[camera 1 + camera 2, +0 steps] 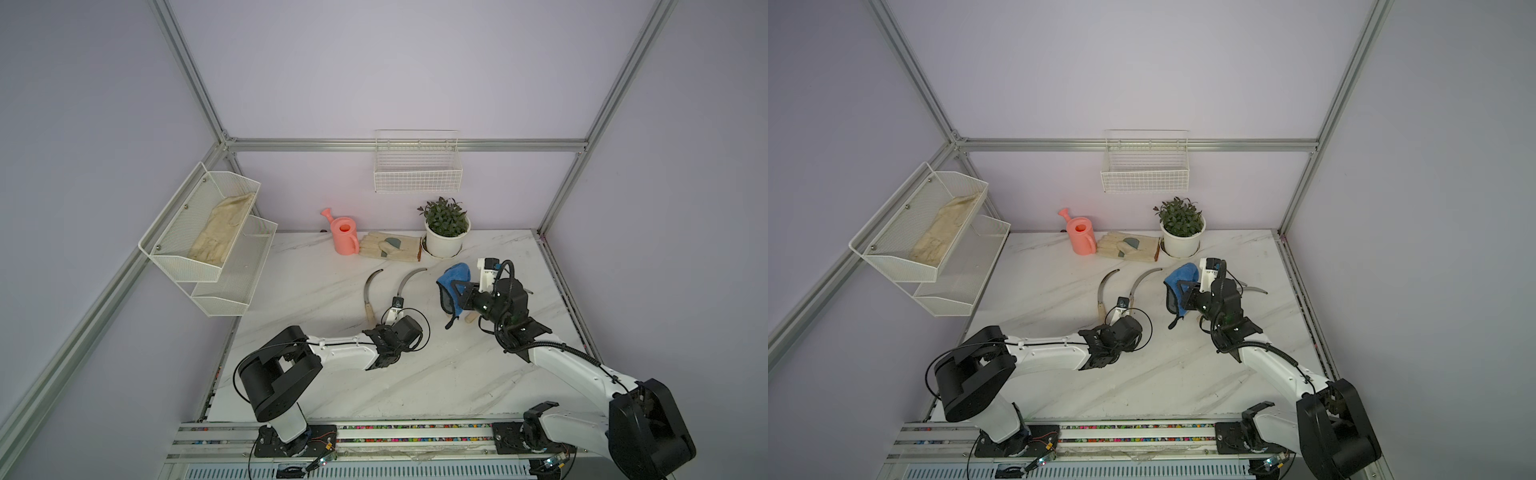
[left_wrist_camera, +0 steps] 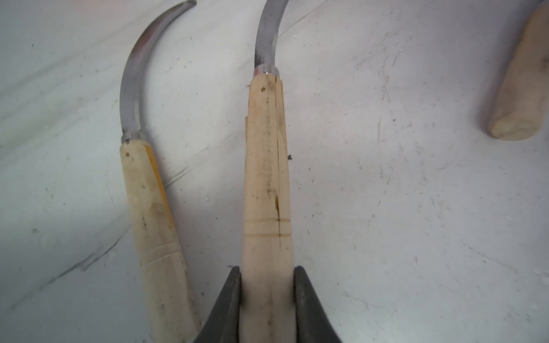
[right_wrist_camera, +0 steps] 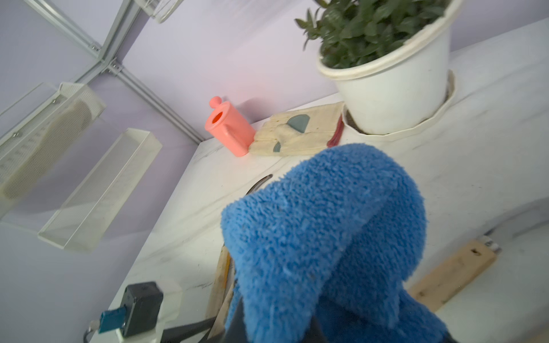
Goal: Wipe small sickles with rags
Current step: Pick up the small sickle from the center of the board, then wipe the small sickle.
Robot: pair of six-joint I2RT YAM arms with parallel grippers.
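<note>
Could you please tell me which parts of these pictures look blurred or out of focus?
Left wrist view: the fingers are blurred, the held sickle sharp. Right wrist view: the rag is crisp, the shelf soft. Both top views: evenly sharp.

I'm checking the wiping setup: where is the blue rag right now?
In both top views the blue rag hangs from the shut right gripper, in front of the potted plant and right of the sickle that the left gripper grips.

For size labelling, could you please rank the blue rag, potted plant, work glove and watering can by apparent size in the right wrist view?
1. blue rag (nearest the camera, so its size is inflated)
2. potted plant
3. work glove
4. watering can
</note>
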